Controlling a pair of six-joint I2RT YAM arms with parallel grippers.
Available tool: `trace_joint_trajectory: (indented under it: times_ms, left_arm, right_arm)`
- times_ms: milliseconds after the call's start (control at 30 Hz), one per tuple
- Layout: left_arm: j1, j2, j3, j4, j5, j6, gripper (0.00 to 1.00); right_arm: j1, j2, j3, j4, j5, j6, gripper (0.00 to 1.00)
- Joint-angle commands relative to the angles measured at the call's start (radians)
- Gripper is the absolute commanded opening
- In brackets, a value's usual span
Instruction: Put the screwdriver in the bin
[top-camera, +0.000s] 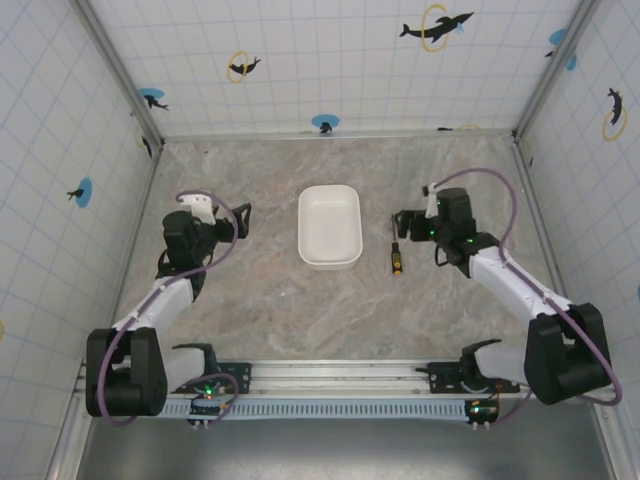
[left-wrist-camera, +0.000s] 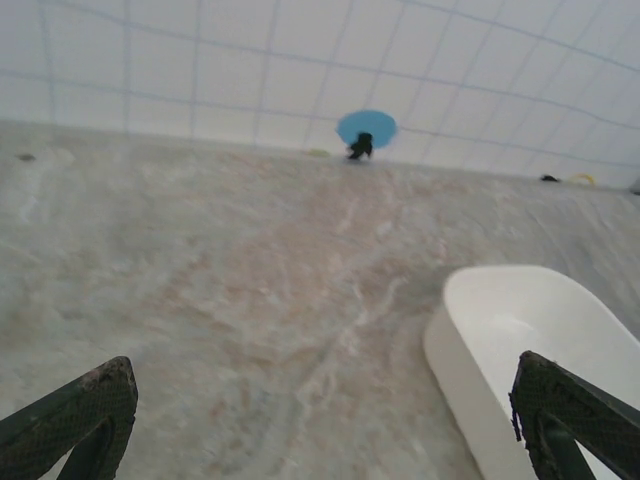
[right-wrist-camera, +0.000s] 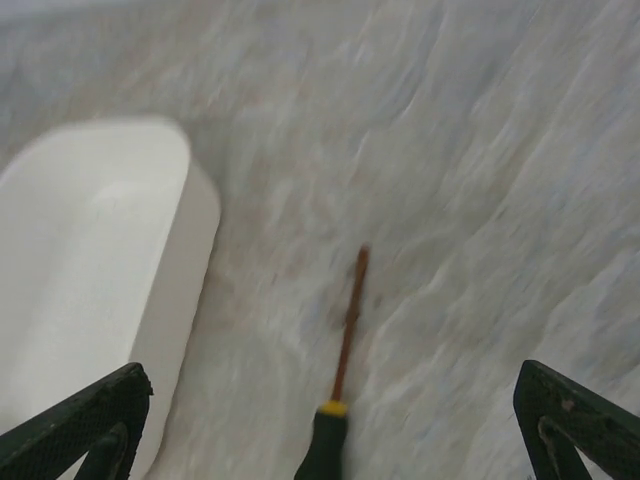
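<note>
**Grey-brown marbled stone tabletop** (top-camera: 300, 310): bears the two items below.

**White rounded-rectangle shallow plastic bin** (top-camera: 329, 226): on the tabletop, between the two arms; nothing lies in it.

**Small slim screwdriver, dark metal shaft, yellow-and-black handle** (top-camera: 396, 256): flat on the tabletop just right of the bin, apart from its wall and parallel to its long side, shaft toward the far wall.

**Left gripper** (top-camera: 243, 218): left of the bin, apart from it.

**Right gripper** (top-camera: 400, 225): right of the bin, by the screwdriver's shaft end.
</note>
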Motion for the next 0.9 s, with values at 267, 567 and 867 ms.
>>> trace_joint_trajectory:
  times_ms: [267, 567, 867]
  left_arm:
    - [-0.079, 0.108, 0.058, -0.073, 0.243, -0.117, 0.98]
    - [-0.104, 0.153, 0.064, -0.084, 0.274, -0.134, 0.98]
    - [-0.106, 0.167, 0.083, -0.094, 0.295, -0.123, 0.98]
  right_arm:
    - [0.084, 0.066, -0.012, -0.121, 0.075, 0.106, 0.94]
    - [0.129, 0.159, 0.01, -0.132, 0.124, 0.136, 0.86]
    - [0.154, 0.247, 0.057, -0.149, 0.126, 0.138, 0.74]
